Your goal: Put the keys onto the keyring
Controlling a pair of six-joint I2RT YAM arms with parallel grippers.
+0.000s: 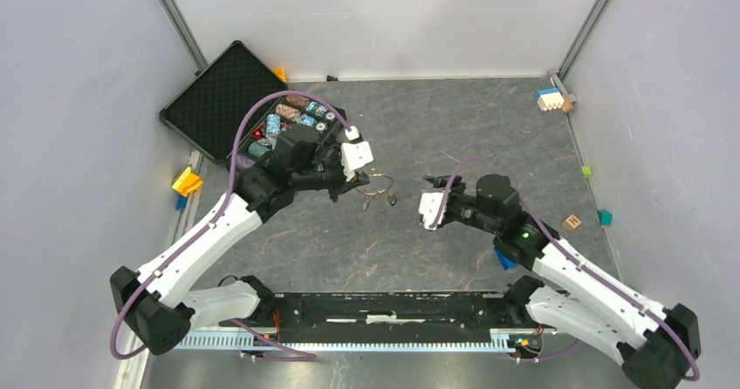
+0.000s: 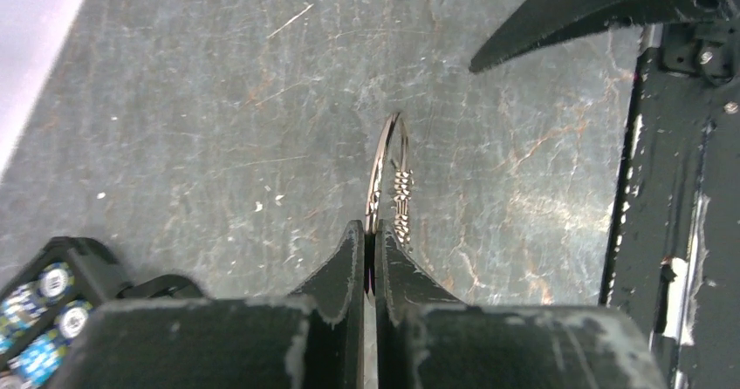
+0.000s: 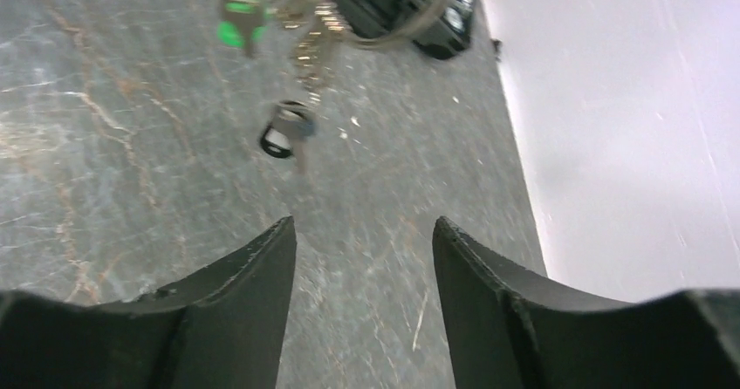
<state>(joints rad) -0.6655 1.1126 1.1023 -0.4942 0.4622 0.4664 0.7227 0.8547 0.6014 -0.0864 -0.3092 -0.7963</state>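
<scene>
Examining the left hand [image 2: 370, 232] first, the inspector found it clenched, its two black fingers pinching the rim of the thin round silver wire keyring [image 2: 378, 171], which projected edge-on beyond the fingertips. A cluster of small brassy-silver coils of the ring's own wire lay just ahead of the grip. In the top view this assembly sat near the middle of the dark grey marbled counter [image 1: 489, 127], between the two arms and closer to the left one. The right hand [image 3: 364, 225] stood open, jaws spread apart with nothing between them, and pointed at the ring from a short way off without touching it. From the right wrist view, the small key with the bright green plastic head [image 3: 237, 24] appeared up beside the brassy cluster, and the small key with the black plastic head [image 3: 284, 136] appeared just below that cluster. Both were blurred, so whether either was threaded on the wire could not be told. An open black hard case with a foam-lined lid [image 1: 218, 92] lay at the far left corner of the counter, its tray packed with small coloured items. A yellow-and-orange block [image 1: 186, 180] sat at the left edge, a white-and-blue block [image 1: 550, 98] at the far right corner, and a small wooden cube [image 1: 572, 222] near the right edge.
</scene>
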